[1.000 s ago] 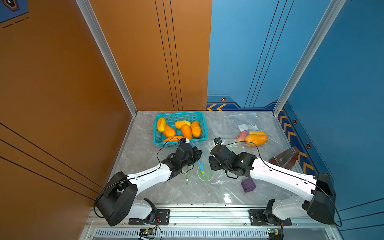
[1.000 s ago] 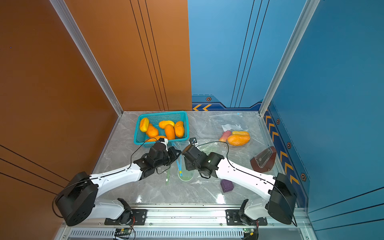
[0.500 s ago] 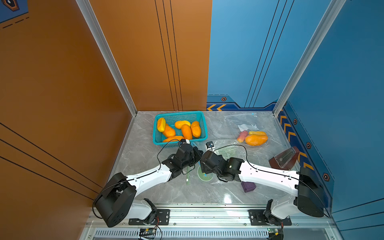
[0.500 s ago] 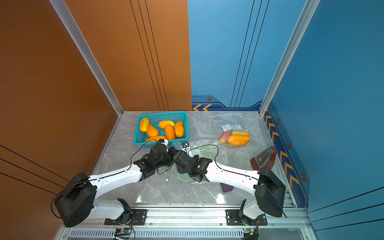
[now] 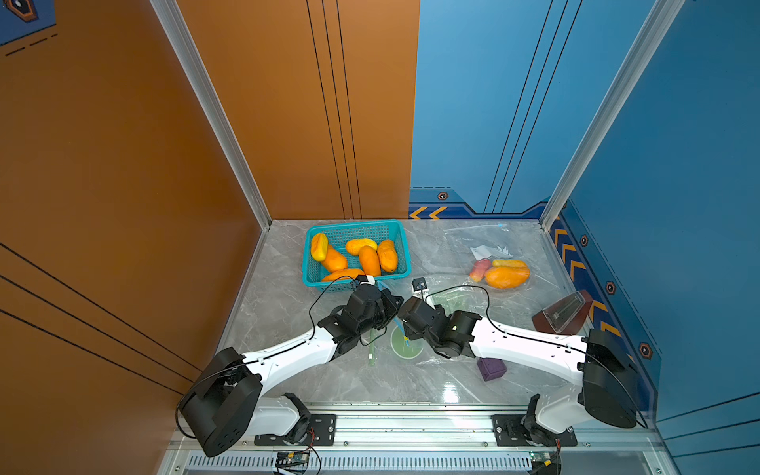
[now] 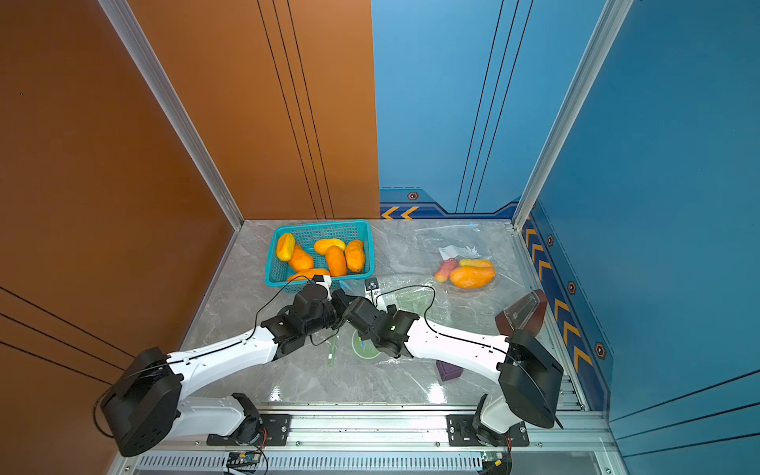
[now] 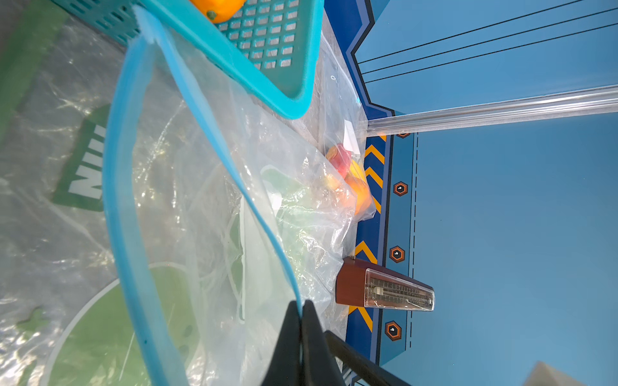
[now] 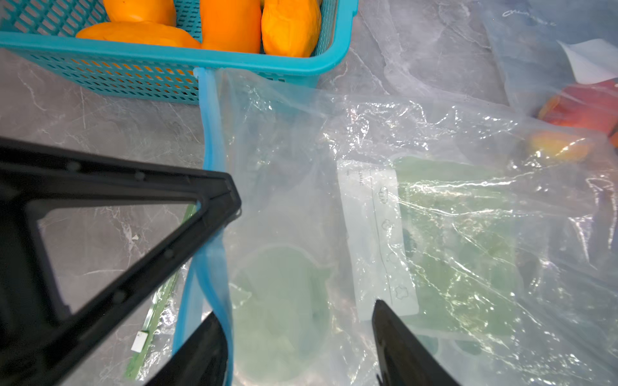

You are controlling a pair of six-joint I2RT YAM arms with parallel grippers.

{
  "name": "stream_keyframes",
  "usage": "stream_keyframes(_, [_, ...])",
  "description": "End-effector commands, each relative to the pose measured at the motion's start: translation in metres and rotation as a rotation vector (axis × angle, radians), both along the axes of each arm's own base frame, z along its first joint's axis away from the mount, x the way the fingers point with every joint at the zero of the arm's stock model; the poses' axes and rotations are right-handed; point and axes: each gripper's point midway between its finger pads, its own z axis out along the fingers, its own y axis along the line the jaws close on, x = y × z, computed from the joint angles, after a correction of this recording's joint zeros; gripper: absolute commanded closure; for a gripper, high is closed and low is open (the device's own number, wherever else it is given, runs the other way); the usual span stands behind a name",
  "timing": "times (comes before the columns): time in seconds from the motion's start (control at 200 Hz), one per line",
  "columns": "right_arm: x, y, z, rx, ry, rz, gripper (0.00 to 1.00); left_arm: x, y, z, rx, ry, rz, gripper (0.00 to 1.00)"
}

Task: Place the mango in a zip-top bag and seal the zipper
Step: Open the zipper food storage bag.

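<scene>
- A grey marble tabletop (image 5: 279,316) lay between orange and blue walls.
- The left gripper (image 7: 301,312) had its fingers pressed together on one lip of the blue zipper strip (image 7: 117,200). The right gripper (image 8: 297,314) stood spread over the bag's mouth, holding nothing.
- The zip-top bag (image 8: 294,187) lay limp against the teal basket (image 5: 353,225). Its film looked thin and slippery, so the stiffer strip was the safer hold.
- The mangoes (image 5: 369,260) sat in that basket. They looked firm and smooth, best gripped across the middle.
</scene>
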Motion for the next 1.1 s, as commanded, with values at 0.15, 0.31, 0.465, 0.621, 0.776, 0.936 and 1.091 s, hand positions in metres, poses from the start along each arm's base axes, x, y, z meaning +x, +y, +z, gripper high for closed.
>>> stream_keyframes(0.15, [0.010, 0.012, -0.008, 0.020, 0.006, 0.020, 0.38, 0.004, -0.014, 0.014, -0.030, -0.010, -0.021, 1.00])
stream_keyframes(0.31, [0.013, 0.007, -0.012, 0.038, 0.020, 0.015, 0.65, 0.005, -0.013, 0.014, -0.030, -0.010, -0.014, 1.00])
stream_keyframes(0.465, [0.012, 0.001, -0.006, 0.058, 0.014, 0.031, 0.87, 0.006, -0.009, 0.011, -0.026, -0.005, 0.000, 0.99])
stream_keyframes(0.621, [0.007, -0.008, 0.002, 0.075, 0.014, 0.041, 1.00, 0.008, -0.011, 0.020, -0.018, -0.038, -0.016, 0.78])
stream_keyframes(0.776, [0.001, -0.028, 0.016, 0.090, 0.009, 0.016, 1.00, 0.013, -0.009, 0.037, -0.008, -0.104, -0.023, 0.38])
stream_keyframes(0.936, [-0.006, -0.052, 0.037, 0.126, -0.009, -0.013, 1.00, 0.022, 0.011, 0.069, 0.015, -0.224, 0.002, 0.18])
stream_keyframes(1.091, [-0.007, -0.067, 0.055, 0.174, -0.034, -0.038, 1.00, 0.034, 0.043, 0.088, 0.018, -0.281, 0.074, 0.16])
